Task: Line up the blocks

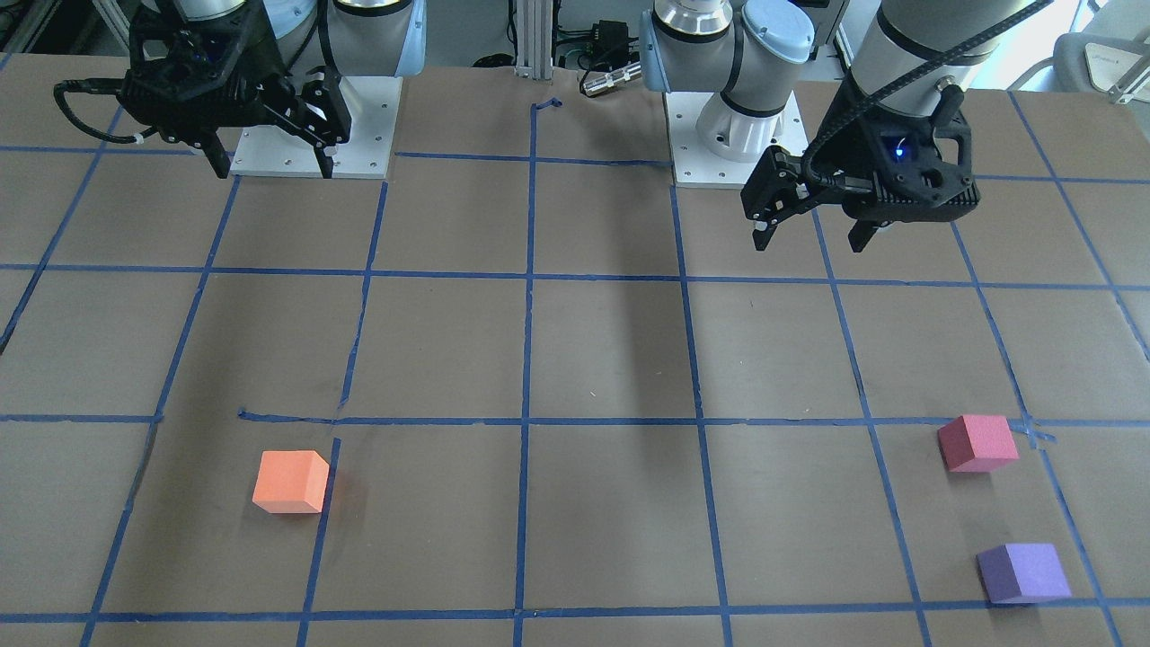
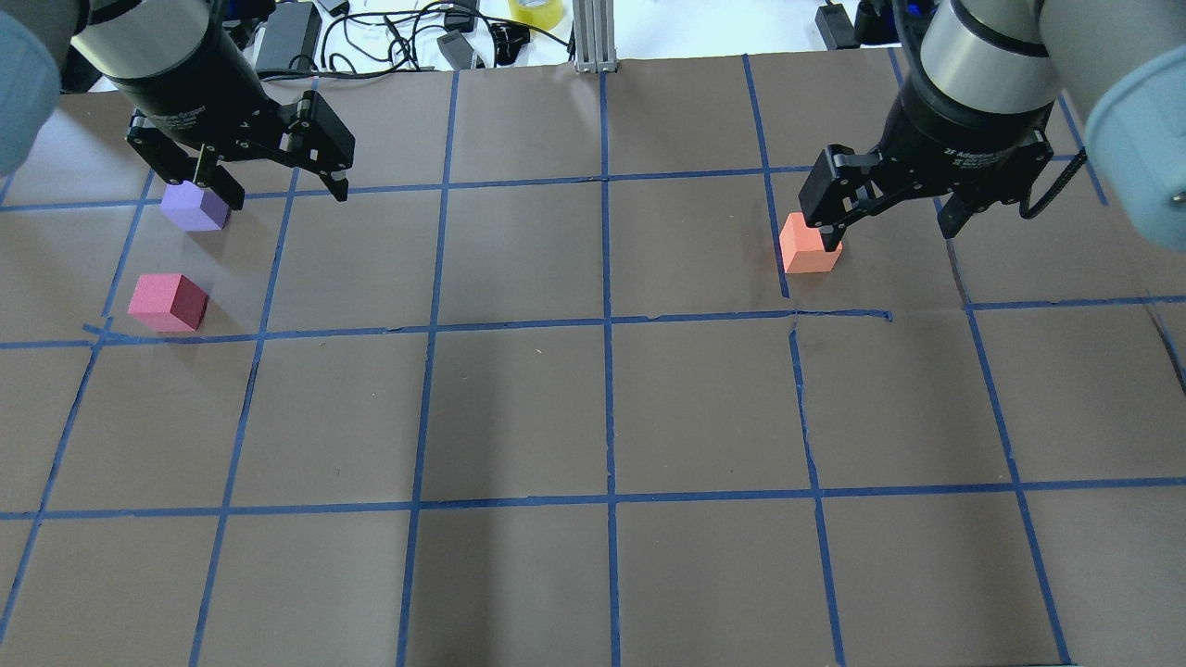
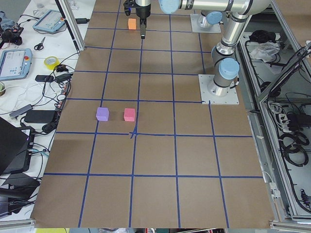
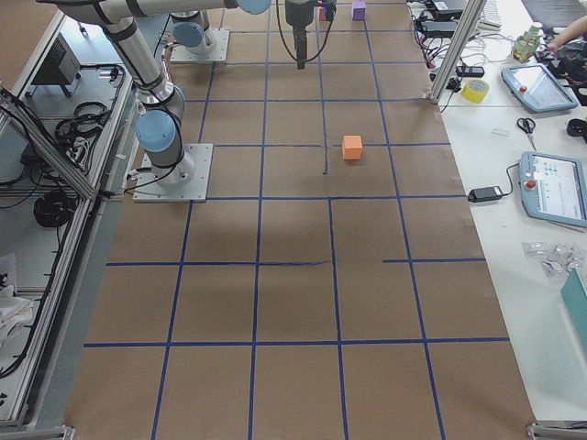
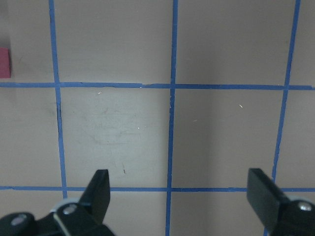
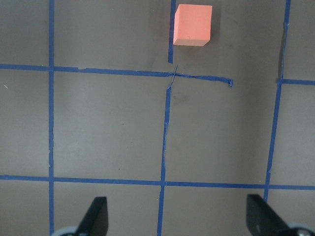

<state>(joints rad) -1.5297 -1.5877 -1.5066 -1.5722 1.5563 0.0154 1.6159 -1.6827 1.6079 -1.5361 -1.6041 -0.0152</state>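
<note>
Landmark: the centre tape line, which runs across the table from the robot's side to the operators' side.

Nearest the robot, I see two mounting plates, one on each side of that line. Just beyond them both grippers hang above the paper, the left gripper left of the line and the right gripper right of it. I read both sets of jaws as spread wide and gripping nothing. The wrist views show taped paper between them.

Farther out, left of the line and well apart from it, the pinkish-red block sits just beside a tape crossing. The purple block lies near it, farther out again. Right of the line, the orange block rests against a tape strip, and a loose strip ends short on its robot side. In the overhead view a right finger overlaps this block, but the front view shows that gripper well apart from it.

Across the line, between the orange block and the other two, the surface is flat brown paper and blue tape. Past the purple block comes the table's far edge. An aluminium post stands there at the line's end, with cables and a yellow tape roll behind it.
</note>
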